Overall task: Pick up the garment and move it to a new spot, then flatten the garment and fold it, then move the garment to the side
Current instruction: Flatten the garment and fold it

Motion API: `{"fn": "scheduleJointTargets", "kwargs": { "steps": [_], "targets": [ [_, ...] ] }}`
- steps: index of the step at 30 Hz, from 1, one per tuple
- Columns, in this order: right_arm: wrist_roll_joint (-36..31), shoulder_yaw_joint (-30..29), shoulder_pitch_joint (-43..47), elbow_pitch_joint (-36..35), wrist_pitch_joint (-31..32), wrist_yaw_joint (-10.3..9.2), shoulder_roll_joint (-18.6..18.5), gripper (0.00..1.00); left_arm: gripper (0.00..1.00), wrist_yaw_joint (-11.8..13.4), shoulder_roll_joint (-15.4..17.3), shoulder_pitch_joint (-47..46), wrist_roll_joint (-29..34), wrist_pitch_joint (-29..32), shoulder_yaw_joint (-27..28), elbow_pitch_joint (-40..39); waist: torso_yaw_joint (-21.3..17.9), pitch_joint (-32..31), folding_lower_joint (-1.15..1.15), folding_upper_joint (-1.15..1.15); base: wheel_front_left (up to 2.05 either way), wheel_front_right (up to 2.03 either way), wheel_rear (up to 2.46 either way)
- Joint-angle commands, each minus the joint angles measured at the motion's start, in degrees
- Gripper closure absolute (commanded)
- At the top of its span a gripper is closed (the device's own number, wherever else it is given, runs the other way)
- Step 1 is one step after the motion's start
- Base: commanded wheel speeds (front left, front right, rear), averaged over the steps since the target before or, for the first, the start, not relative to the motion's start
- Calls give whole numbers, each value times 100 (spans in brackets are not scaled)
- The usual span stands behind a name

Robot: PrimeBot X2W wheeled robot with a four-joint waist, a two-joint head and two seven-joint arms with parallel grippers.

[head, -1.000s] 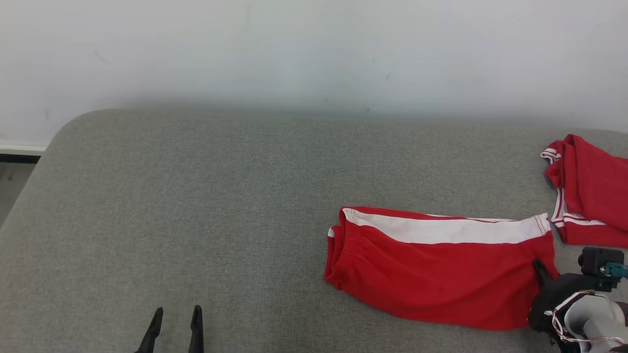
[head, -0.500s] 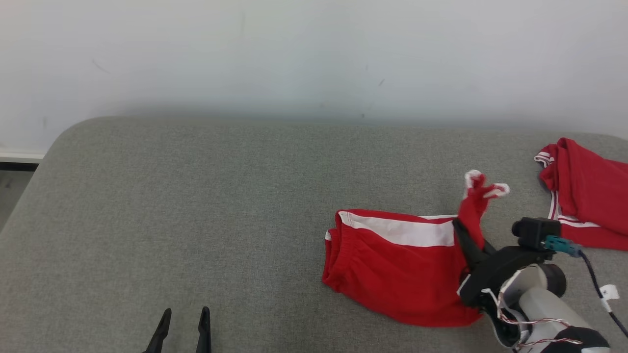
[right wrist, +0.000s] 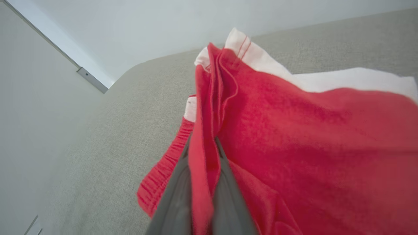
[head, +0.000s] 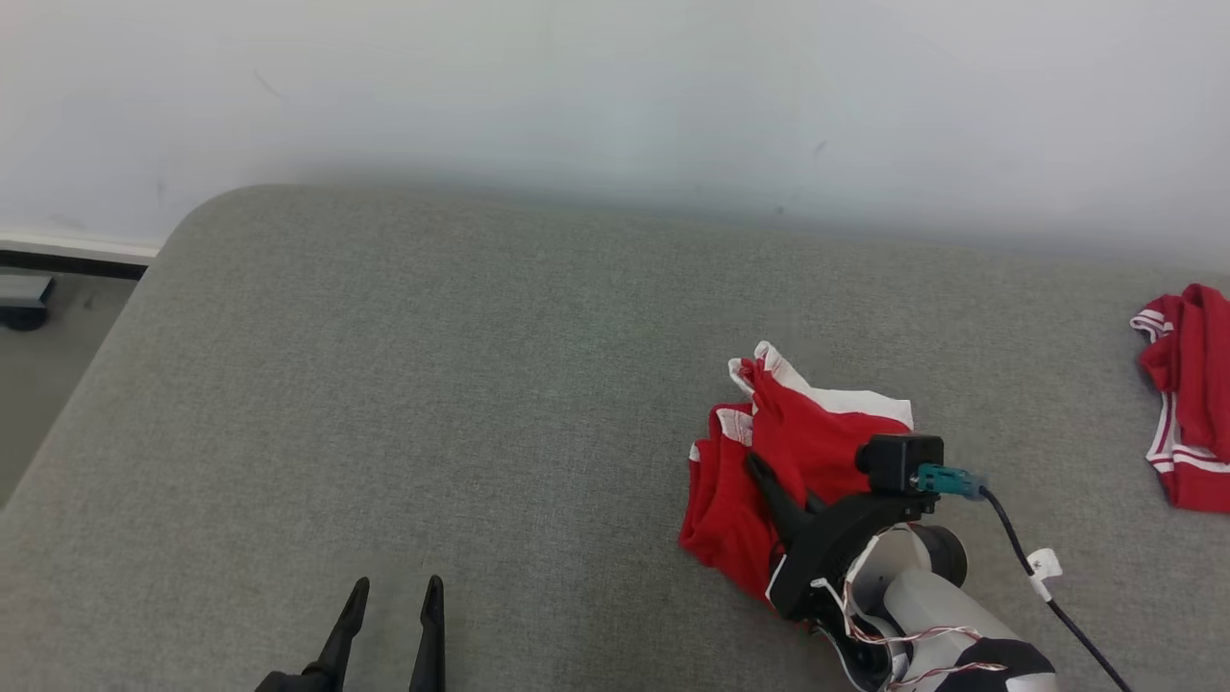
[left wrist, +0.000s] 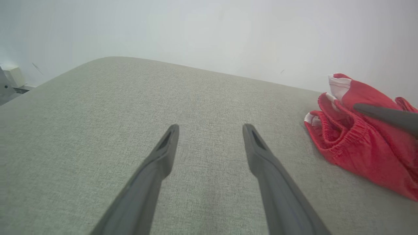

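Pale forearm (head: 927, 607), black cable (head: 1011, 526), teal connector (head: 947, 479).

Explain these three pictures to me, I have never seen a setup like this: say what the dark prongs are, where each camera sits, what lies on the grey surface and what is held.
This is a two-armed robot, and the dark prongs are the fingers of its grippers. One picture comes from a camera on its head, looking down at a grey padded surface. The other two come from cameras on its wrists, each looking along that arm's own fingers. On the surface lie bunched-up red shorts with a white stripe and, far to the right, a second red garment with white trim. The right gripper is shut on a fold of the shorts. The left gripper is open and holds nothing.
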Motion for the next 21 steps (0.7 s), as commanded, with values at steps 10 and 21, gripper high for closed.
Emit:
{"fn": "scheduleJointTargets", "kwargs": {
  "steps": [10,21],
  "targets": [
    [205,322,-191,357,-93,-12,262,57,0,84,-4,-119,-91,-7,24,5,133,139,0,0,0,0,0],
    [650,397,-64,-479,-696,-13,-481,0,0,95,-4,40,-37,-7,152,14,-116,-36,0,0,0,0,0]
  ]
}}
